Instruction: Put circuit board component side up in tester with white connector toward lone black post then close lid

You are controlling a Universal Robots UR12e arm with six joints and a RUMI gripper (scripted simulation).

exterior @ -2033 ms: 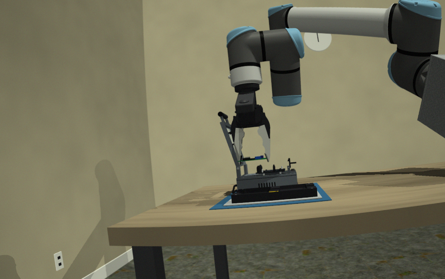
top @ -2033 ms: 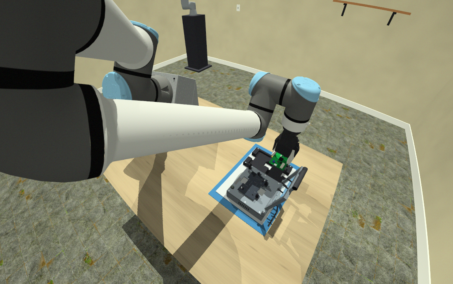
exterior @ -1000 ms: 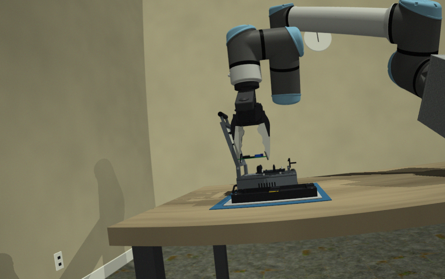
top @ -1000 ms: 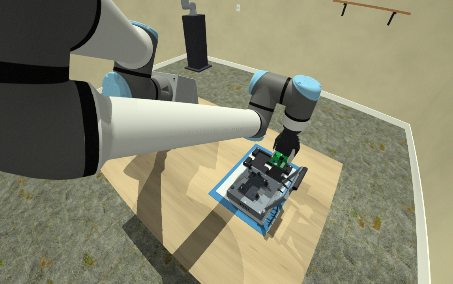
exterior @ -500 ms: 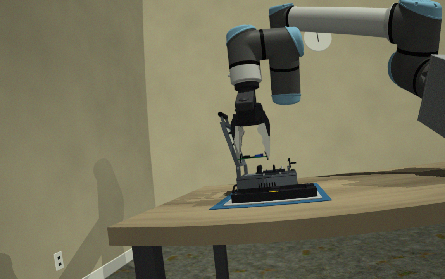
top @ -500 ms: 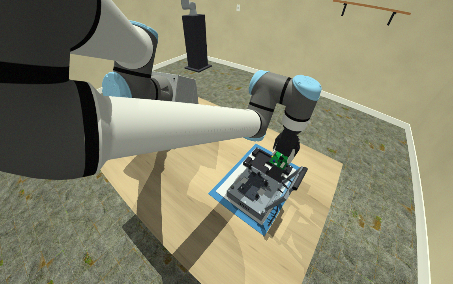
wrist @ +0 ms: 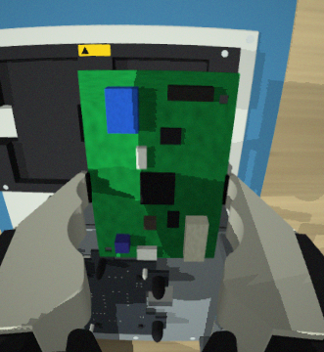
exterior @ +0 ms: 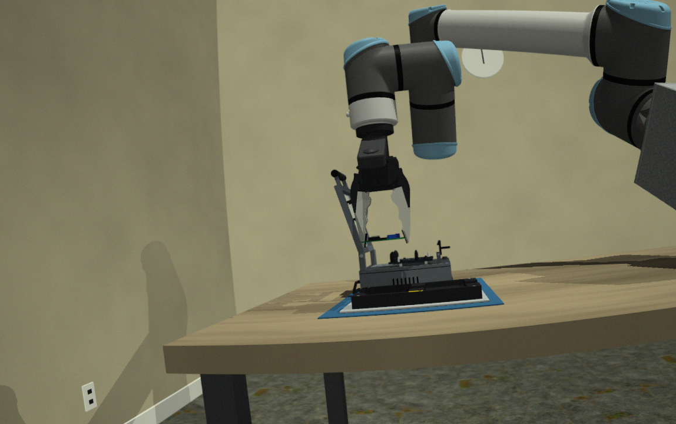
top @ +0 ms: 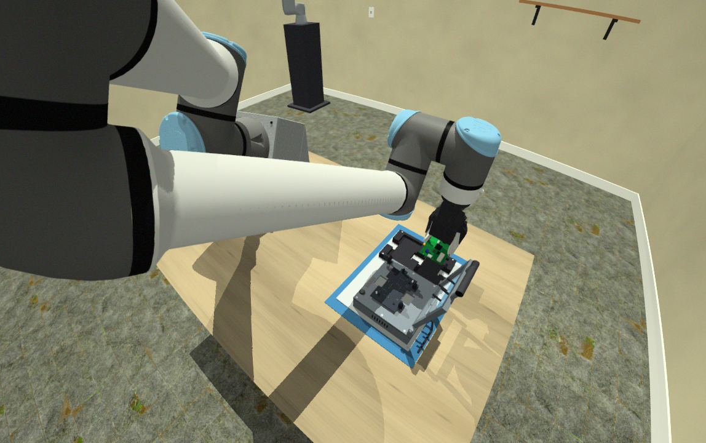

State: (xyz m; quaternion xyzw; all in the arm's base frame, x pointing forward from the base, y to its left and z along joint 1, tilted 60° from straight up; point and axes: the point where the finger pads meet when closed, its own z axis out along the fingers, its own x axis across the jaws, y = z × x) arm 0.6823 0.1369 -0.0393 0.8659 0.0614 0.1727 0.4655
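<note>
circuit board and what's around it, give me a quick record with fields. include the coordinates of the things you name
board: green circuit board [top: 435, 250] [exterior: 384, 238] [wrist: 157, 161], component side up, roughly level
held by: gripper [top: 440, 245] [exterior: 385, 238] [wrist: 158, 175], shut on two opposite edges
height: in the air, above the tray [exterior: 414, 299] [wrist: 49, 117] and not touching it
tester: grey box [top: 385, 314] [exterior: 404, 275], no board in it
lid: raised, handle [top: 467, 279] [exterior: 338, 175] up
mat: blue [top: 339, 291] [exterior: 490, 295] [wrist: 181, 12], under tray and tester
pins through holes: no

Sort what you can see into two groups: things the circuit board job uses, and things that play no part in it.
Part of the job:
- circuit board, between the jaws
- tray
- tester

No part:
- wall clock
- wall shelf
- black pedestal
</note>
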